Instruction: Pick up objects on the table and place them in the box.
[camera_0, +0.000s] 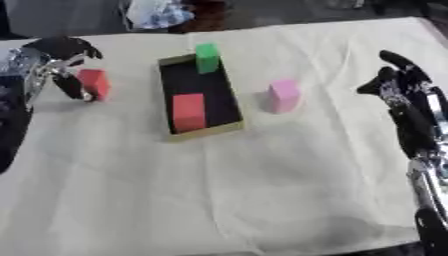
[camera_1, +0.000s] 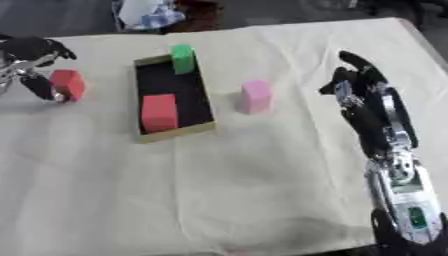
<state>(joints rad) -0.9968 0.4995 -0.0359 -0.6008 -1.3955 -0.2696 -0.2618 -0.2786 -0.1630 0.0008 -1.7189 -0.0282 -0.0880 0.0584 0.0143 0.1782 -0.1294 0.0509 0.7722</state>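
Observation:
A tan-rimmed box (camera_0: 229, 129) with a black floor lies at mid-table. Inside it a red block (camera_0: 188, 111) sits near the front end, and a green block (camera_0: 207, 57) stands at the far end. A pink block (camera_0: 283, 95) stands on the cloth just right of the box. Another red block (camera_0: 94, 83) stands left of the box. My left hand (camera_0: 59, 54) arches over and against its left side; whether it grips the block is unclear. My right hand (camera_1: 360, 82) hovers open to the right of the pink block, apart from it.
A cream cloth (camera_0: 245, 190) covers the table, wrinkled toward the front. Beyond the far edge lie a white and blue bundle (camera_0: 157, 12) and dark items. The cloth's front edge runs along the bottom of the view.

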